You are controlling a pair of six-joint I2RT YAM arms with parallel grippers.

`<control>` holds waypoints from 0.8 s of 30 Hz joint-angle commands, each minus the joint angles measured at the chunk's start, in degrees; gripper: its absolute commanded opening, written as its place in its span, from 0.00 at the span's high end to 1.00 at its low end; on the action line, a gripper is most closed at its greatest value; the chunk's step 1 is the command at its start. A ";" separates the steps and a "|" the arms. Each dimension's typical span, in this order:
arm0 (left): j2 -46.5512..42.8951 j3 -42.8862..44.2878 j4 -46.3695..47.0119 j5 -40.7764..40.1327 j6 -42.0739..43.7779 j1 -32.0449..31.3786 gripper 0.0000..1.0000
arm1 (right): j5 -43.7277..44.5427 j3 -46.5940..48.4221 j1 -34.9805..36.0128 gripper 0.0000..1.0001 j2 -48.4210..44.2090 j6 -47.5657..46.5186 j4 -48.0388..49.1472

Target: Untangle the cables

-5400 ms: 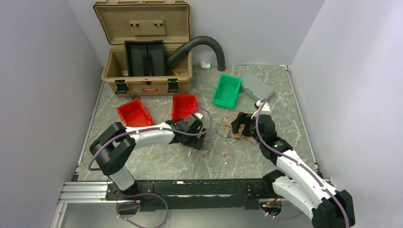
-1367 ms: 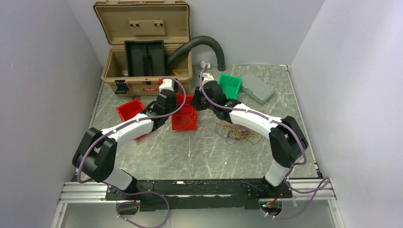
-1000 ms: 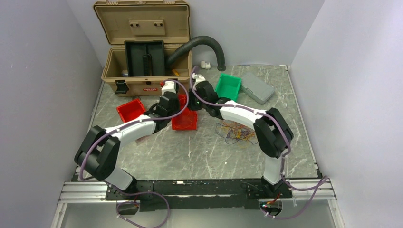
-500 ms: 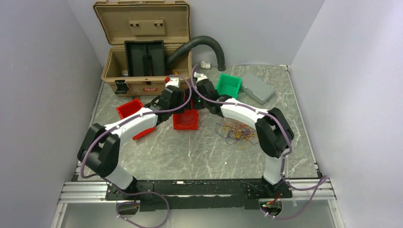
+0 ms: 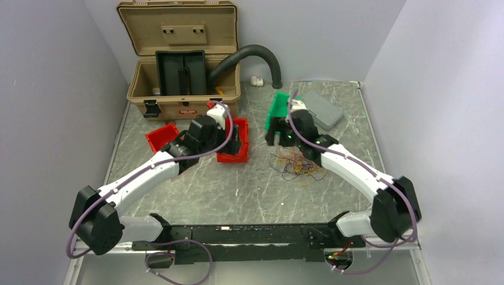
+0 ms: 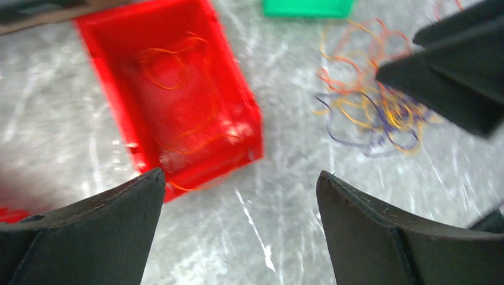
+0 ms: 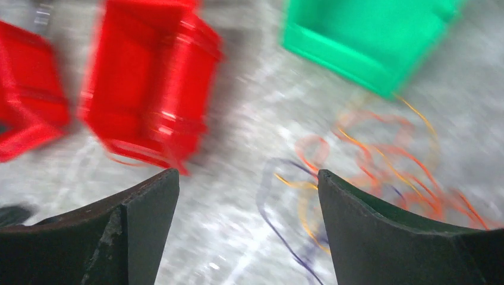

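Worktop [image 5: 238,196]: a grey marbled slab that carries everything.
Tan case [image 5: 178,35]: stands open at the far left of the worktop.
Red bin [image 6: 172,95]: sits just left of the tangle, with a few orange strands lying inside it.
Green bin [image 5: 276,113]: sits just beyond the tangle.
Cables [image 5: 297,165]: most lie in a loose tangle of orange, yellow, red and dark purple on the bare worktop, between the red bin and the right arm.
Left fingers [image 6: 89,231]: spread wide and holding nothing, above the red bin's near end.
Right fingers [image 7: 380,231]: spread wide and empty, above the far edge of the tangle.
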 commanded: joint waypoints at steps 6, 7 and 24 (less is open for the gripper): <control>6.59 2.35 8.12 9.62 3.85 -11.72 0.03 | 2.11 -15.64 -11.68 0.11 -19.98 1.67 -13.21; 8.94 3.88 8.43 10.71 3.94 -12.53 0.04 | 1.21 -16.53 -13.03 0.11 -21.04 2.07 -14.07; 33.93 17.75 9.49 18.80 23.01 -16.87 0.27 | -6.96 -25.51 -17.43 0.22 -32.90 19.08 -13.22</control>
